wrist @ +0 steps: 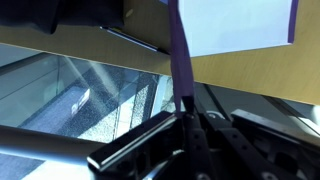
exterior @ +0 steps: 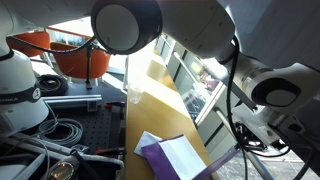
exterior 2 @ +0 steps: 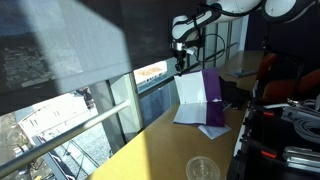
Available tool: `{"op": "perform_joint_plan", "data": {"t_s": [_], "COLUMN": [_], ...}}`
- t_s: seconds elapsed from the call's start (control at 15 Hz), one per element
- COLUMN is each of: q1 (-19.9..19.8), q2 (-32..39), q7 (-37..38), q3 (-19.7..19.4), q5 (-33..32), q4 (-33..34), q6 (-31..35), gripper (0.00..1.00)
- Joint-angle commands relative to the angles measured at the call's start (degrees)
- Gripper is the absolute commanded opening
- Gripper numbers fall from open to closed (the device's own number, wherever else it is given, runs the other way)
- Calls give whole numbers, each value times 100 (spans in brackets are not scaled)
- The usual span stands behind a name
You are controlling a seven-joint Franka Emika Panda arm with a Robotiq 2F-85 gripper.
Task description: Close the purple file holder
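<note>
Purple cover caught mid-swing: the purple file holder (exterior 2: pixel 214 90) stands half open on the tan wooden table (exterior 2: pixel 160 140) beside a window, one flap lifted close to upright, the rest lying flat, white sheets (exterior 2: pixel 190 90) showing inside. The gripper (exterior 2: pixel 183 66) sits at the flap's 11 o'clock, on its free top edge. In the wrist view the raised flap (wrist: pixel 180 60) reads as a thin purple strip running from 12 o'clock down into the claw, which appears clamped on it, no gap visible. Pinching the free edge likely turns the flap into a lever, so the arm can swing it about the spine and over the pages. By that reading the closing is roughly midway, with the flap not yet tipped past vertical and laid down. A clear cup (exterior 2: pixel 203 168) stands well apart at the folder's 6 o'clock, outside the swing.
</note>
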Motion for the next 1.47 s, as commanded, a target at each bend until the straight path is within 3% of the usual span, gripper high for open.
{"op": "perform_joint_plan", "data": {"t_s": [0.0, 0.73, 1.07, 1.4], "q1": [222, 900, 945, 936], "q2": [-800, -2577, -3336, -3547], "q7": [-68, 212, 315, 570], "q3": [-42, 102, -55, -306], "q5": [-164, -509, -1154, -1672], "q4": [-1356, -4303, -5796, -6263], "q6": [547, 1445, 2580, 3587], "gripper": [0, 0, 0, 0]}}
